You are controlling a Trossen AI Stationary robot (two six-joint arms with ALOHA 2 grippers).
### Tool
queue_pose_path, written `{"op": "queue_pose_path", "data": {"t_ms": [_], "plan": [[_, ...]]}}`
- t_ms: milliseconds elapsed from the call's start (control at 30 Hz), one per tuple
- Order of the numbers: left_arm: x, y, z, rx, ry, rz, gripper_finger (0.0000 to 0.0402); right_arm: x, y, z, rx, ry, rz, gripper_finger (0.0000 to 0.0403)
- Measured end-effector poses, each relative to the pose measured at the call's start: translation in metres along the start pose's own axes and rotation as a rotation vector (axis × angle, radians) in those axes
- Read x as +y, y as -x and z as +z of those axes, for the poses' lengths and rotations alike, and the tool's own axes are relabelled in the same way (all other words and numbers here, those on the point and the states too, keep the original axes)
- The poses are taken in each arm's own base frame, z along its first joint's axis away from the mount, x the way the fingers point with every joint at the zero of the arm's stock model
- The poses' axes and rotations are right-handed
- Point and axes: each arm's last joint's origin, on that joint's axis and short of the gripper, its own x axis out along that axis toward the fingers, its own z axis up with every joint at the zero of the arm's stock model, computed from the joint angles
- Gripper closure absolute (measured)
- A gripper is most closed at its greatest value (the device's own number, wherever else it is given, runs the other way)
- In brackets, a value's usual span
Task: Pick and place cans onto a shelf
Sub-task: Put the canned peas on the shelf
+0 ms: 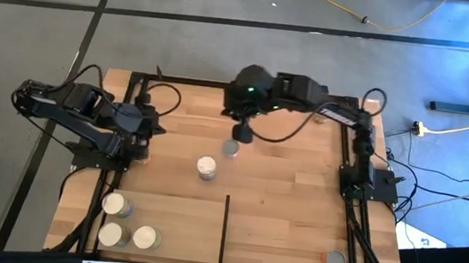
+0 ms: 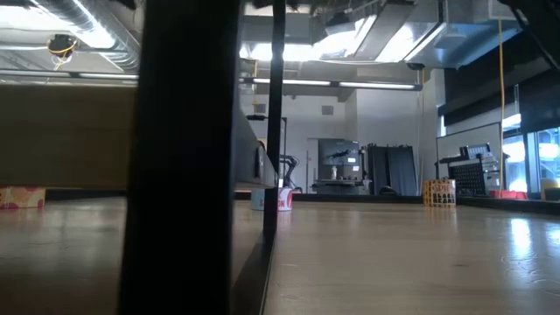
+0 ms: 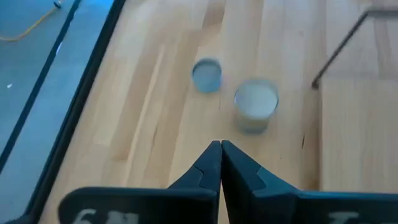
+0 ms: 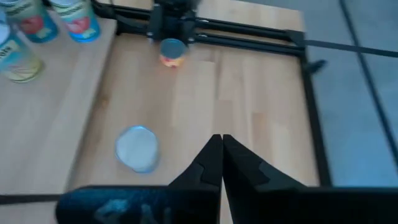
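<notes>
Two cans stand mid-table: a cream-topped can (image 1: 206, 168) (image 3: 255, 102) and a grey-topped can (image 1: 231, 148) (image 3: 206, 74). Three cans (image 1: 115, 205) (image 1: 111, 234) (image 1: 146, 238) stand on the light-wood shelf (image 1: 174, 225), left of its black divider (image 1: 224, 230). One can (image 1: 336, 260) stands at the table's front right, and another (image 4: 173, 51) by the left arm's base. My right gripper (image 1: 241, 134) (image 4: 222, 142) is shut and empty above the table, just beyond the grey-topped can. My left gripper (image 1: 152, 129) (image 3: 221, 148) is shut and empty at the table's left.
The table's black frame rails (image 1: 352, 186) and cables run along both sides. The black divider (image 2: 184, 157) fills the left of the low view. Bare wood (image 1: 291, 176) lies between the mid-table cans and the right rail.
</notes>
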Motion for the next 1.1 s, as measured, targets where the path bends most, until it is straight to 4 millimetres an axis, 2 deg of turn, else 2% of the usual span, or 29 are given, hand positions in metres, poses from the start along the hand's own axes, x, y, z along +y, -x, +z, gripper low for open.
{"op": "queue_pose_path", "data": {"t_ms": [233,367,800,933,1100], "plan": [[-0.009,-0.017,0.009,0.036,-0.003,-0.001,0.0365,-0.001,0.04,-0.005,0.035,-0.002,-0.117,0.0396],[-0.018,-0.035,0.014,0.098,-0.134,-0.038,0.0346,-0.002,0.051,-0.01,0.076,-0.005,-0.193,0.0391],[-0.059,-0.117,0.023,0.328,-0.669,-0.169,0.0343,-0.007,0.06,-0.02,0.21,0.013,-0.413,0.0392],[-0.07,-0.14,0.024,0.34,-0.761,-0.233,0.0343,-0.007,0.063,-0.022,0.225,0.013,-0.401,0.039],[-0.076,-0.156,0.027,0.309,-0.792,-0.314,0.0343,-0.005,0.075,-0.023,0.213,0.013,-0.397,0.039]]}}
